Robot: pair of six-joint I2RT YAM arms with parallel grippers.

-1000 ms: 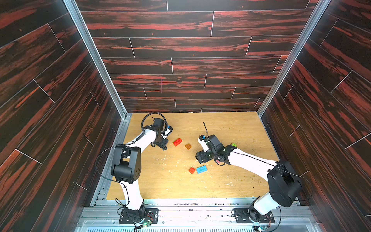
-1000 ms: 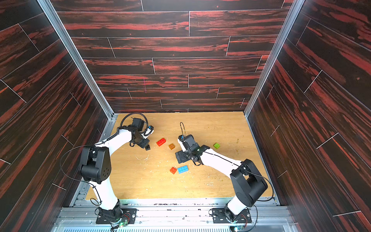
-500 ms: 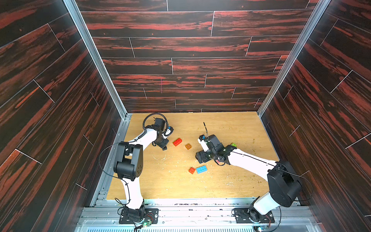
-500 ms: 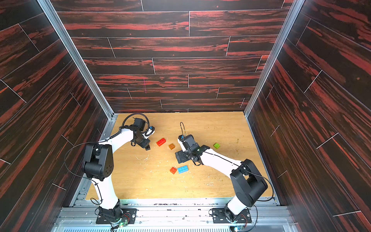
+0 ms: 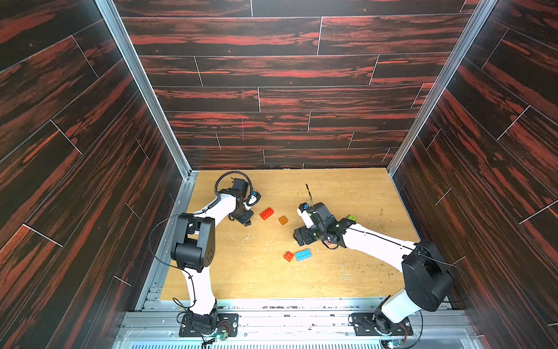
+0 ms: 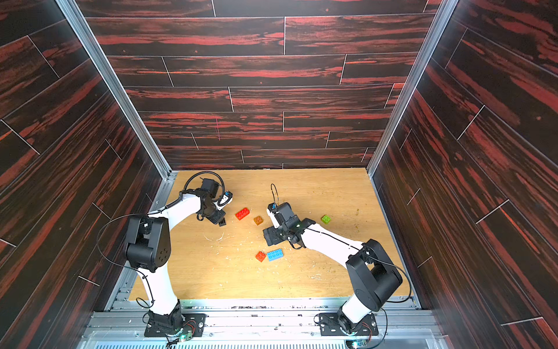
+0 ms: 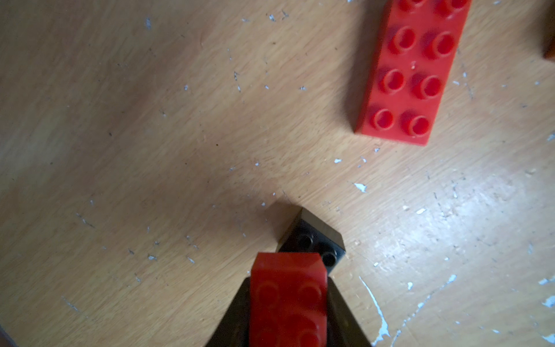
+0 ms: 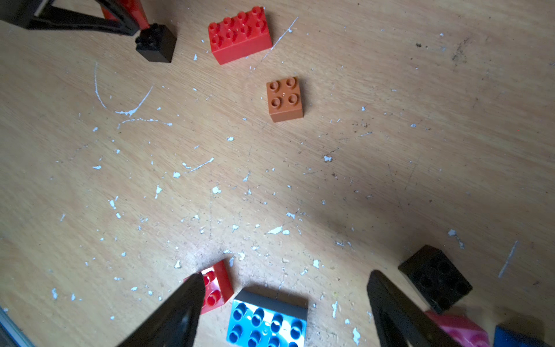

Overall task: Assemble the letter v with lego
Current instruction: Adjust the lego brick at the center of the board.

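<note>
My left gripper (image 7: 288, 282) is shut on a small red brick (image 7: 288, 303). Its tip is at a black brick (image 7: 312, 240) standing on the table; whether the two are joined I cannot tell. In both top views this gripper (image 5: 246, 222) is low at the back left, next to the long red brick (image 5: 267, 213). My right gripper (image 8: 285, 278) is open above the light blue brick (image 8: 267, 321), with another small red brick (image 8: 219, 285) beside one finger. In a top view that pair (image 6: 260, 256) (image 6: 275, 254) lies just in front of the right gripper (image 6: 270, 237).
An orange-brown brick (image 5: 283, 220) lies between the two arms, and a green brick (image 6: 325, 218) lies behind the right forearm. Under the right wrist are a second black brick (image 8: 435, 278), a pink one (image 8: 456, 327) and a dark blue one (image 8: 516, 336). Dark panelled walls close in three sides.
The left arm's elbow has shifted very slightly. The left gripper has come down a little with its red brick; the right gripper and the other bricks stay where they were.
</note>
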